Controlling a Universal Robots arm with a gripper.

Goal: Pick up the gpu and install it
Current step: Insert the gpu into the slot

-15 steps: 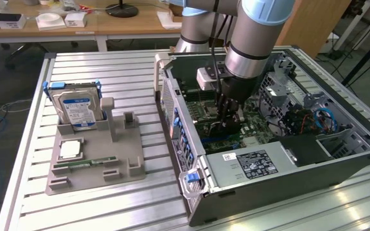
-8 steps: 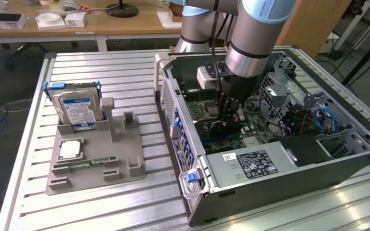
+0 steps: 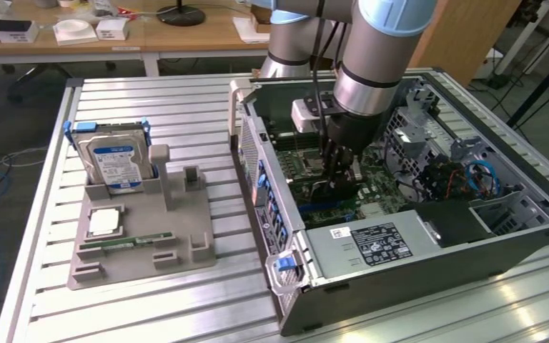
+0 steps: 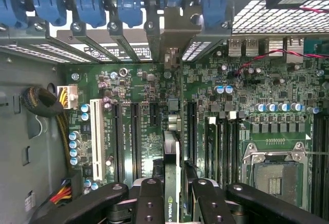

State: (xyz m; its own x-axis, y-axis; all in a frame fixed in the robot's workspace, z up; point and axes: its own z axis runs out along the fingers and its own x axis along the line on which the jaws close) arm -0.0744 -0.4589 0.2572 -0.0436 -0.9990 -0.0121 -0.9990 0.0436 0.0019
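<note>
My gripper is down inside the open computer case, shut on the gpu. The card stands on edge between the two black fingers, a green logo showing on its dark face. It runs from the fingers toward the case's rear wall, where its silver bracket lines up with one of the slot openings. It sits over a black expansion slot of the green motherboard; I cannot tell whether it is fully seated. In the exterior view the gripper hangs over the board with the gpu below it.
On the exterior view's left a grey fixture holds the silver hard drive, a green memory stick and a silver square chip. Blue slot latches, the empty processor socket, cables and the power supply crowd the case.
</note>
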